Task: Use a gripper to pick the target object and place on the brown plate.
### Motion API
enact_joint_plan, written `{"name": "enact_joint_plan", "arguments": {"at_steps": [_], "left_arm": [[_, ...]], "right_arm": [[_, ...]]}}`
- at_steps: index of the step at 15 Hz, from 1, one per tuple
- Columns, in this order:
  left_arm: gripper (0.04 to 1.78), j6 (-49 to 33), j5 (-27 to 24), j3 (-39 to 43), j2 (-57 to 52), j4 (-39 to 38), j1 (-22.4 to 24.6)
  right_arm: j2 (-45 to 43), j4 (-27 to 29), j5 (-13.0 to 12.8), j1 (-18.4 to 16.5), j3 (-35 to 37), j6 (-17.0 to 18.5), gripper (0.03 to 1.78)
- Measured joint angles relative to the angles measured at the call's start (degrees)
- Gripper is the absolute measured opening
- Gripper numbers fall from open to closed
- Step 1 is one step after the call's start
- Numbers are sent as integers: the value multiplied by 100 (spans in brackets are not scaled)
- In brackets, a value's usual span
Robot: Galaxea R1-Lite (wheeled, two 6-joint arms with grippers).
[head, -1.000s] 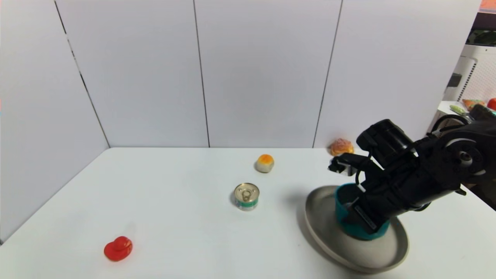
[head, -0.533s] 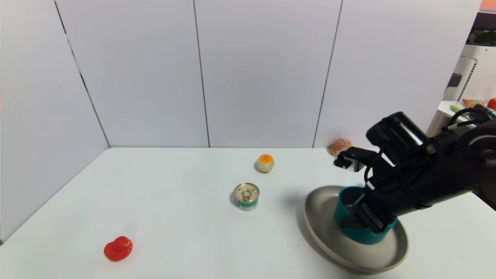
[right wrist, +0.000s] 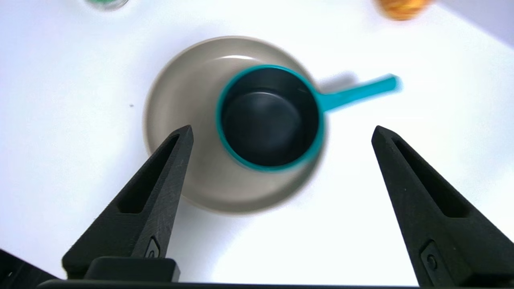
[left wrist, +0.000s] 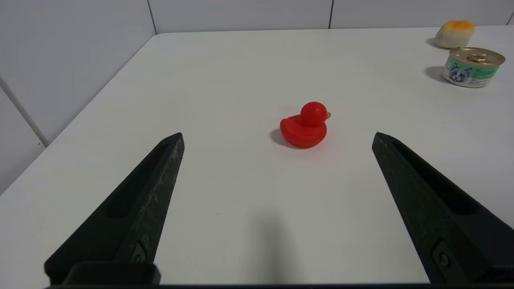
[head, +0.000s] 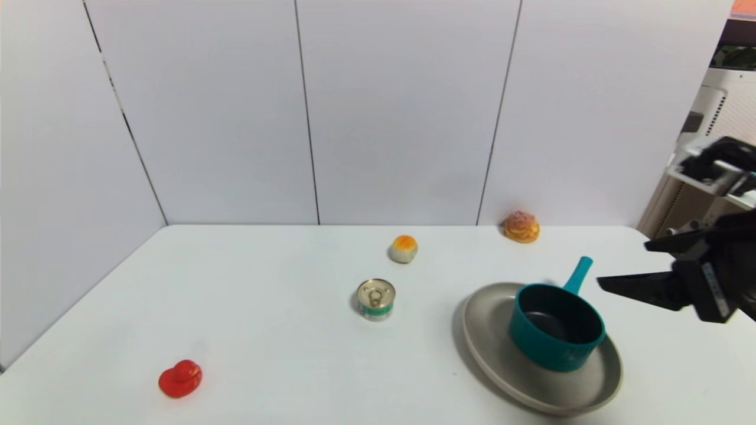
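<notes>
One small teal saucepan (head: pixel 557 332) was seen resting upright on the large beige-tan plate (head: pixel 490 345); the right gripper (head: pixel 629 265), fingers spread apart and empty, was positioned beside it

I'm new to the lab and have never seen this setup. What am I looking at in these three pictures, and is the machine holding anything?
It is a two-armed robot at a white table. One picture comes from its head; the other two from cameras on each wrist, looking out between two black fingers. The right gripper hangs open beside the brown plate, holding nothing. The teal saucepan stands on that plate, handle pointing away. The left gripper, also open and empty, faces a red toy duck. Also on the table: a small tin can, a bun and a pastry.
</notes>
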Motion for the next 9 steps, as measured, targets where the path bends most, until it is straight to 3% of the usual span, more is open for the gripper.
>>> {"name": "enact_joint_plan", "arguments": {"at_steps": [3,7,9], "left_arm": [[169,-2,0,2,0,0,0],[169,0,0,2,0,0,0],[169,-2,0,2,0,0,0]], "right_arm": [[-1442,-741,-80,-514,1414,144,160],[-3272,-2391,-357,-1019,3801,306,165],[-4102,-2899,-407,-1179,4642,332,166]]}}
